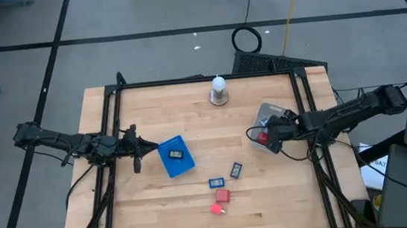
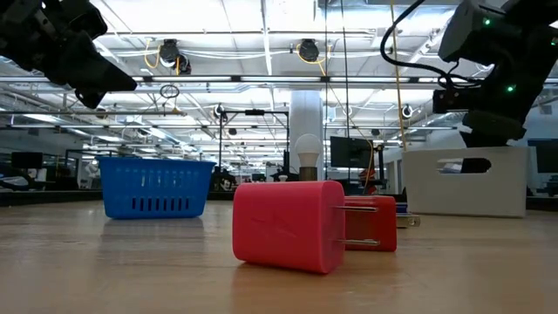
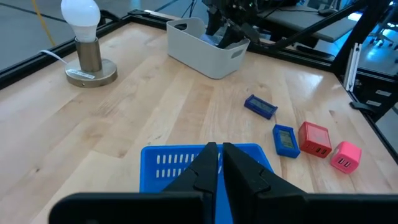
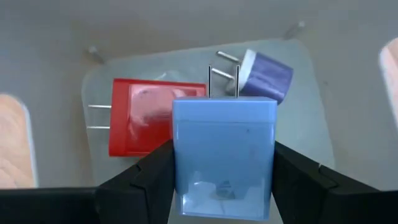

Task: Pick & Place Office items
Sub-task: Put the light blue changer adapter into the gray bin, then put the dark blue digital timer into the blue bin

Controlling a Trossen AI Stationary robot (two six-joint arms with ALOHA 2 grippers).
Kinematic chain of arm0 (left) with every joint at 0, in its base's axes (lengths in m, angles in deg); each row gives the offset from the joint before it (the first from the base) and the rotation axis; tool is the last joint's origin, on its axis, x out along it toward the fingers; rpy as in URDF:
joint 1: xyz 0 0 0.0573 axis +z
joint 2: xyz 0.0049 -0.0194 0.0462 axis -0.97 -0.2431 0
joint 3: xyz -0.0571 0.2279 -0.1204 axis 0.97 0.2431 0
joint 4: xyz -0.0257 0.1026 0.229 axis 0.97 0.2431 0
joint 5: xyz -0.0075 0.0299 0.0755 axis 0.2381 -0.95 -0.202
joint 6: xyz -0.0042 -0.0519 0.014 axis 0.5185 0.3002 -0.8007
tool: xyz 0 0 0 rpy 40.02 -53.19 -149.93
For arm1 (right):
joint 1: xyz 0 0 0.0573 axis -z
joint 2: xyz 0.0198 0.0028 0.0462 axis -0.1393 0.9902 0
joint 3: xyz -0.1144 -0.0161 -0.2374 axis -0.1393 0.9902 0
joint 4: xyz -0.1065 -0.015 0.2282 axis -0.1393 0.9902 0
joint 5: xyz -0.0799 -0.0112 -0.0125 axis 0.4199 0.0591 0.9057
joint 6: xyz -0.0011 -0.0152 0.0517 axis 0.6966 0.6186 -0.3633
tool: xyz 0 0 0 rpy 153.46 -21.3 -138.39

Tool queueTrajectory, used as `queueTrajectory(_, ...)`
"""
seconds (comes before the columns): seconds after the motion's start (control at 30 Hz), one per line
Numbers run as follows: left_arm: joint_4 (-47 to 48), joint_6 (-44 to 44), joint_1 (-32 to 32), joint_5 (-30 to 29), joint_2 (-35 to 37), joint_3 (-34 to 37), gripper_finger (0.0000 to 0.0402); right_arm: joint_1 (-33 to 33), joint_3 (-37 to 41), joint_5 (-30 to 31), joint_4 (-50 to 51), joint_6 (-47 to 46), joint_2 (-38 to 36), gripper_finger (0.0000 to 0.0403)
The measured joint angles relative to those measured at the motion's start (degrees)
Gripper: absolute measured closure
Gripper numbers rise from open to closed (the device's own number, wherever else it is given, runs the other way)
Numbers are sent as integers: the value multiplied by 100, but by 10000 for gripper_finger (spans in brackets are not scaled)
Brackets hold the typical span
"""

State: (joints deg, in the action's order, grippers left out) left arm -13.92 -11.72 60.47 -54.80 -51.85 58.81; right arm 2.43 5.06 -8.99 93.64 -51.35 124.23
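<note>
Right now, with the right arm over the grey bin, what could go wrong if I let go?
1. The light-blue plug block, held between the right gripper fingers, hangs above the red plug block and purple plug block already in the grey plastic bin; dropped, it may land on them and bounce or tip.

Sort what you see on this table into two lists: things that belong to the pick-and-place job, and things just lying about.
Job:
light-blue charger in the right end effector
red charger in the grey bin
loose red charger
pink charger
two dark blue pieces
blue basket

Lying about:
lamp bulb
</note>
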Motion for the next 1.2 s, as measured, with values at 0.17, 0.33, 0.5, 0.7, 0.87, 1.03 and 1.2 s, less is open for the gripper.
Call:
queueTrajectory(0.17, 4, 0, 0, 2, 0, 0, 378, 16, -4, -364, -9, 7, 58, 196)
queueTrajectory(0.33, 83, 77, 0, 4, 0, 0, 378, 15, -4, -435, -46, -36, -50, 95)
queueTrajectory(0.5, 123, 92, 0, 7, -2, 0, 378, 14, -4, -431, -494, 165, -509, 41)
queueTrajectory(0.7, 122, 87, 0, 7, -2, 0, 378, -208, -2, -84, -1762, 1181, -1557, 70)
queueTrajectory(0.87, -415, 168, 0, -208, -147, 0, 378, -808, 260, -1, -4210, 2484, -1980, 116)
queueTrajectory(1.03, -1564, -175, 0, -142, -1083, -59, 395, -1379, 969, -272, -6446, 3589, -1579, 185)
queueTrajectory(1.2, -1550, 28, -4, -133, -2703, -810, 397, -1766, 1581, -274, -7469, 4199, -1279, 283)
